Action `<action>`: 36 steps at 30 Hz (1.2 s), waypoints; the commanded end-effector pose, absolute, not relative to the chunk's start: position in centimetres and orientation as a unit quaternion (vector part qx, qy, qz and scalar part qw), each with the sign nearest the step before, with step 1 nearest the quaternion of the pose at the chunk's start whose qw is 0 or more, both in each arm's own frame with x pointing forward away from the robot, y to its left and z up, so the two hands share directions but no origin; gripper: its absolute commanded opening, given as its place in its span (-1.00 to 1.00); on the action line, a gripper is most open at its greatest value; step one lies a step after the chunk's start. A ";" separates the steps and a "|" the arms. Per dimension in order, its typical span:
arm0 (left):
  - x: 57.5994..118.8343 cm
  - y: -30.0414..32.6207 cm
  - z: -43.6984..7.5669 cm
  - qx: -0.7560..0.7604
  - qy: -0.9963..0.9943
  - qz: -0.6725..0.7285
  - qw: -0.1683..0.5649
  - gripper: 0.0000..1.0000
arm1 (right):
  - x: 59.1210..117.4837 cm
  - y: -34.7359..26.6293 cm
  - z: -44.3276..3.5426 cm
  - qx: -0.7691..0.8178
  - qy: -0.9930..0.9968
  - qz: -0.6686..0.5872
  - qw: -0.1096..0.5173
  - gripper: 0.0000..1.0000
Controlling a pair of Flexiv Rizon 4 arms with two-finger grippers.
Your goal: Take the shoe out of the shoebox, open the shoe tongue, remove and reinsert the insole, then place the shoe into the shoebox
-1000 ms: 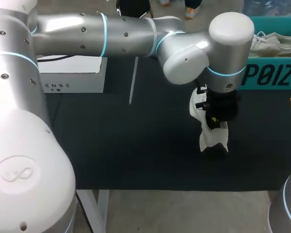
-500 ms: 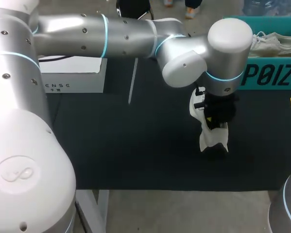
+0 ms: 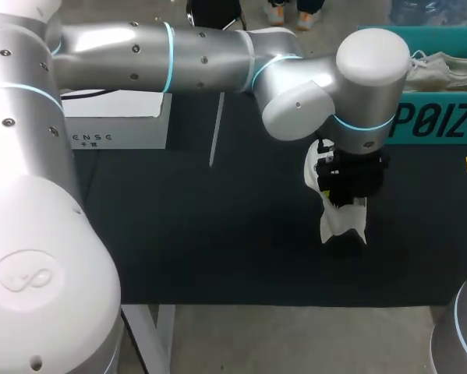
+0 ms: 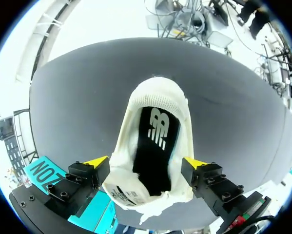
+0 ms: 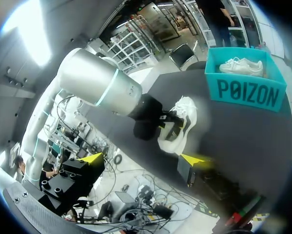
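A white shoe point(image 3: 338, 222) is seen on the dark table point(image 3: 202, 234), just in front of the teal shoebox point(image 3: 440, 121), in which a second shoe point(image 3: 444, 72) is kept. The shoe outside the box is clamped at its collar by the left gripper point(image 4: 146, 163), one yellow tip pressed to each side, and its black insole point(image 4: 155, 146) is exposed. The right gripper point(image 5: 143, 158) is held with its fingers spread and nothing between them, well apart from the shoebox.

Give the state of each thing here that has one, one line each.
shoe: out of the box, lying on the table.
insole: seated inside the shoe.
shoebox: open, second shoe inside.
left gripper: astride the shoe's tongue end, grip unclear.
right gripper: open, empty.
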State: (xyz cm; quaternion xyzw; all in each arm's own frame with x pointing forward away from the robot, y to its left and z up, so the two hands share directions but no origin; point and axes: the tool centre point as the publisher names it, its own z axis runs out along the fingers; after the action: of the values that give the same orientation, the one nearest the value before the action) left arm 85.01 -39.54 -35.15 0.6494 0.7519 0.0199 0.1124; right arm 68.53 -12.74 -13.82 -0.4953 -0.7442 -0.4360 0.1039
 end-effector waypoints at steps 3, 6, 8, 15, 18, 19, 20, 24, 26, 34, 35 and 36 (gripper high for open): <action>84.6 -39.1 -34.6 0.652 0.750 0.017 0.114 1.00 | 67.3 -12.7 -13.8 -0.499 -0.741 -0.439 0.095 1.00; 84.5 -39.3 -33.7 0.654 0.747 0.016 0.117 1.00 | 67.3 -12.7 -13.8 -0.499 -0.741 -0.439 0.095 1.00; 84.5 -39.5 -32.9 0.656 0.745 0.016 0.123 1.00 | 67.3 -12.7 -13.8 -0.499 -0.741 -0.439 0.095 1.00; 85.0 -40.0 -29.0 0.662 0.736 0.020 0.139 1.00 | 67.3 -12.7 -13.8 -0.499 -0.741 -0.439 0.095 1.00; 85.5 -39.9 -27.3 0.661 0.735 0.023 0.150 1.00 | 67.3 -12.7 -13.8 -0.499 -0.741 -0.439 0.095 1.00; 85.7 -39.9 -26.6 0.660 0.734 0.026 0.155 1.00 | 67.3 -12.7 -13.8 -0.499 -0.741 -0.439 0.095 1.00; 85.9 -39.8 -26.3 0.660 0.734 0.028 0.157 1.00 | 67.3 -12.7 -13.8 -0.499 -0.741 -0.439 0.095 1.00; 86.8 -39.4 -25.3 0.658 0.733 0.036 0.168 1.00 | 67.3 -12.7 -13.8 -0.499 -0.741 -0.439 0.095 1.00; 87.2 -39.4 -25.6 0.654 0.736 0.044 0.168 -0.70 | 67.3 -12.7 -13.8 -0.499 -0.741 -0.439 0.095 1.00; 88.1 -39.9 -28.4 0.649 0.744 0.042 0.154 -1.00 | 67.3 -12.7 -13.8 -0.499 -0.741 -0.439 0.095 1.00; 88.2 -39.9 -28.7 0.647 0.745 0.043 0.153 -1.00 | 67.3 -12.7 -13.8 -0.499 -0.741 -0.439 0.095 1.00; 88.3 -39.9 -28.9 0.644 0.749 0.041 0.153 -1.00 | 67.3 -12.7 -13.8 -0.499 -0.741 -0.439 0.095 1.00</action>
State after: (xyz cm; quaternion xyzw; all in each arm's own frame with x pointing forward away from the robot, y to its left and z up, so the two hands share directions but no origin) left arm 87.60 -39.27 -27.69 0.6469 0.7451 0.0443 0.1560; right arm 68.53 -12.74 -13.82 -0.4953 -0.7442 -0.4360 0.1039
